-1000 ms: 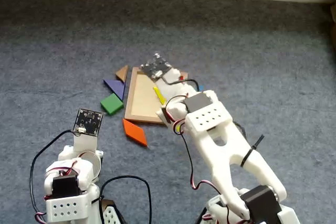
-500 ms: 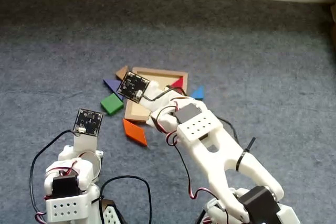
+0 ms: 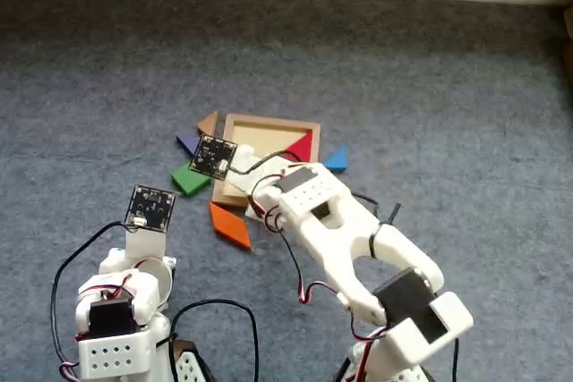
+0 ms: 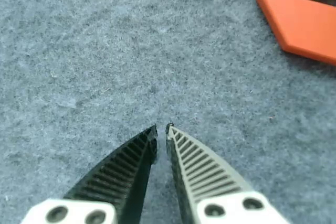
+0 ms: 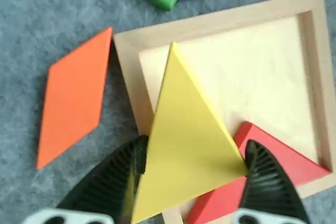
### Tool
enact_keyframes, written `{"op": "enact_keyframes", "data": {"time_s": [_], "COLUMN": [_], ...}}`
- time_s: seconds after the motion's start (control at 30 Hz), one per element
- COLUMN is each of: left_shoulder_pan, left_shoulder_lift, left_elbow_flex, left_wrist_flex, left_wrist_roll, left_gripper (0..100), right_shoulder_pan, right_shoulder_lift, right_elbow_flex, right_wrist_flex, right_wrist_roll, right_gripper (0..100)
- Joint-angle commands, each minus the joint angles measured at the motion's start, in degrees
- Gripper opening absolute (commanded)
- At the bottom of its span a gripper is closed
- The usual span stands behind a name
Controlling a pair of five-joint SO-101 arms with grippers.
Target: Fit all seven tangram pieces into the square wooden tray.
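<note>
Right gripper (image 5: 195, 150) clamping flat yellow triangle (image 5: 181, 129) over wooden tray (image 5: 210, 17), left gripper (image 4: 161, 129) closed, empty

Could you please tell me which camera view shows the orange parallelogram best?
The right wrist view: the orange parallelogram lies whole and close, flat on the carpet beside the wooden tray's corner. The high view has it whole but far off; the left wrist view catches one end, cut by the frame.
</note>
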Motion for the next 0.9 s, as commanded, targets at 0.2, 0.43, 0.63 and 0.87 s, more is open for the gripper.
{"op": "enact_keyframes", "data": {"time_s": [0.2,0.43,0.63,0.87], "left_shoulder_pan": [0.4,0.4,0.4,0.4], "left_shoulder_lift": [-1.5,-1.5,-1.5,-1.5], "left_elbow_flex": [1.1,1.1,1.1,1.1], "left_wrist_flex": [0.4,0.4,0.4,0.4], "left_wrist_roll": [0.4,0.4,0.4,0.4], "left_gripper": [6,6,6,6], "right_shoulder_pan": [2.2,2.2,2.8,2.9], "right_shoulder_lift": [1.0,0.9,1.2,-0.7], "right_elbow_flex": [-6.9,-9.1,-14.6,-14.9], "right_wrist_flex": [-1.5,7.3,12.0,16.3], "right_wrist_roll": [0.9,0.9,0.7,0.7], "right_gripper": [20.3,30.7,32.5,32.4]}}
